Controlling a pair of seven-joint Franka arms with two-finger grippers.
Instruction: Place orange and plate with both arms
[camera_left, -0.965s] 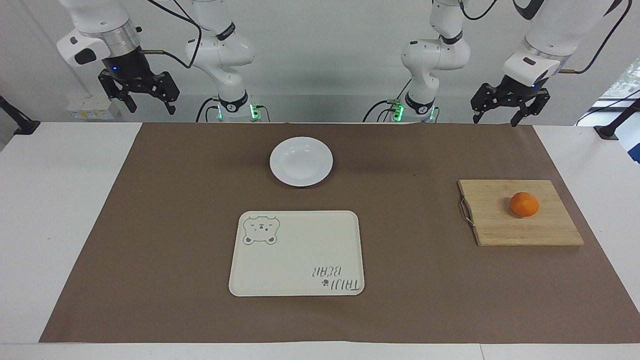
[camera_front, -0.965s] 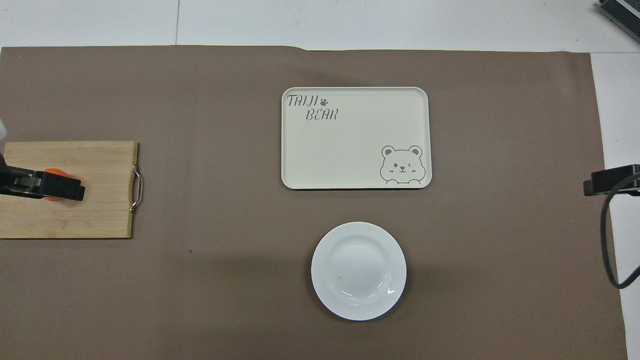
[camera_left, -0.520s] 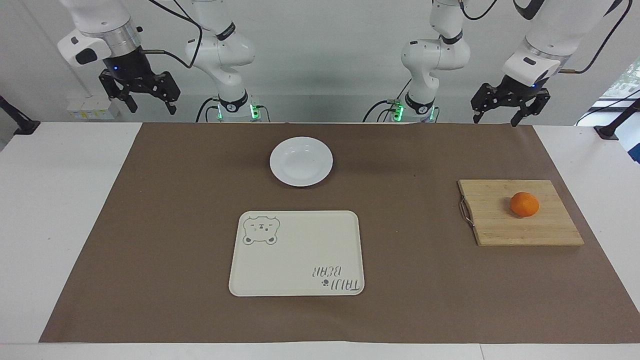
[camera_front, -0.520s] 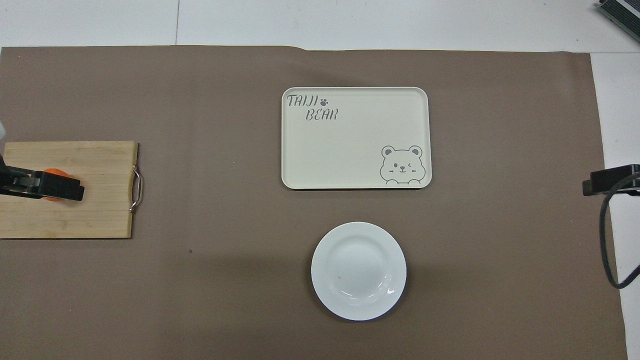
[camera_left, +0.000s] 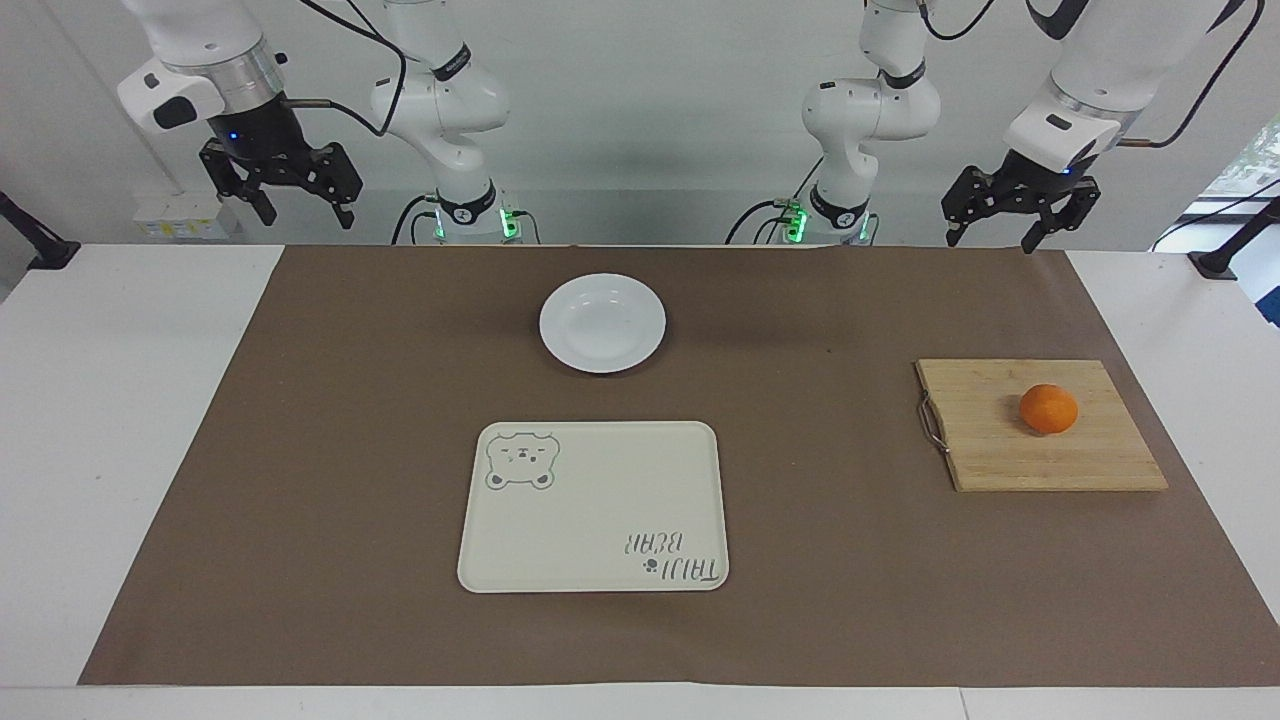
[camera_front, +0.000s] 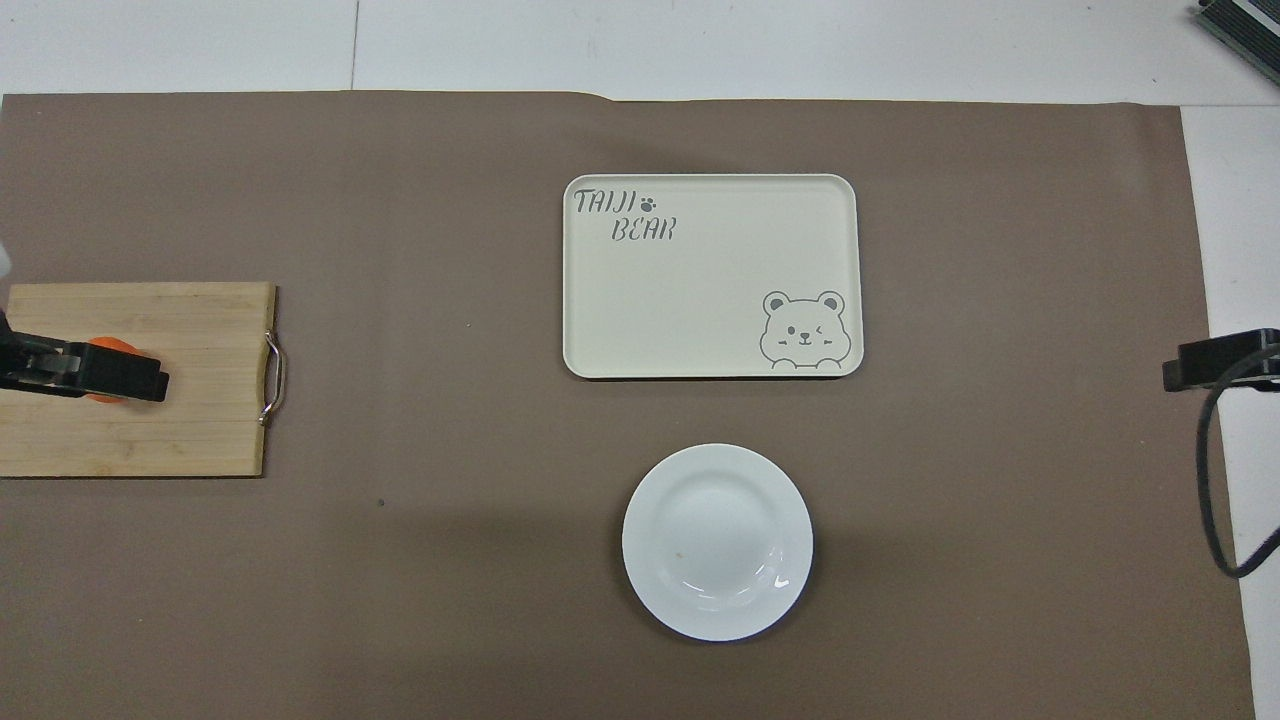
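Observation:
The orange (camera_left: 1048, 409) lies on a wooden cutting board (camera_left: 1040, 460) toward the left arm's end of the table. The white plate (camera_left: 602, 322) sits on the brown mat, nearer to the robots than the cream tray. My left gripper (camera_left: 990, 242) hangs open and empty high in the air roughly above the cutting board. In the overhead view the left gripper (camera_front: 90, 370) covers most of the orange (camera_front: 105, 346). My right gripper (camera_left: 305, 216) hangs open and empty high at the right arm's end; the overhead view shows only its tip (camera_front: 1215, 360). The plate (camera_front: 717, 541) is empty.
A cream rectangular tray (camera_left: 593, 506) with a bear drawing and lettering lies mid-mat, farther from the robots than the plate, and is empty (camera_front: 711, 276). The cutting board (camera_front: 190, 400) has a metal handle on its side toward the tray. A brown mat (camera_left: 300, 450) covers the table.
The right gripper has hardly moved. The left gripper, orange and plate have not visibly moved.

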